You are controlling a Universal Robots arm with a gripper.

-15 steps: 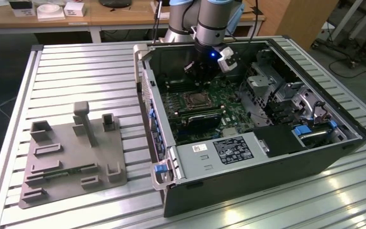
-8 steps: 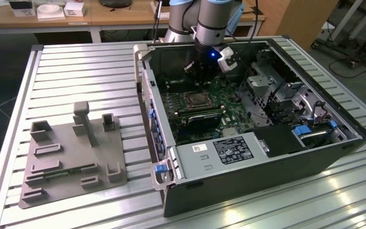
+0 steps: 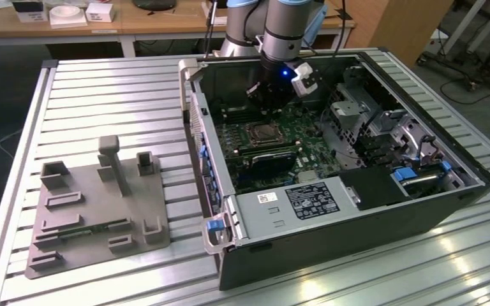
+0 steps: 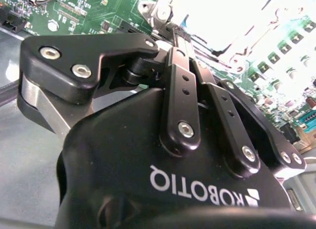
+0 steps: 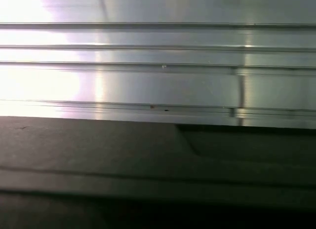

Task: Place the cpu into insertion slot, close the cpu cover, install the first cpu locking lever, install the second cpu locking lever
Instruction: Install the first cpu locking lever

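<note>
While the slatted metal table [image 3: 100, 95] bears an open computer case [image 3: 356, 239], its green motherboard [image 3: 313, 137] holds the insertion slot [image 3: 263, 134], a silver-rimmed square with a dark centre. The gripper [image 3: 267, 105] hangs near it; it is closed, holding nothing. The first wrist view adds table slats close up.

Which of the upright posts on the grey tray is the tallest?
The post with the wide block head, at the grey tray's far edge. The small post on the exterior view's right of it and the bracket on its other side stand lower.
</note>
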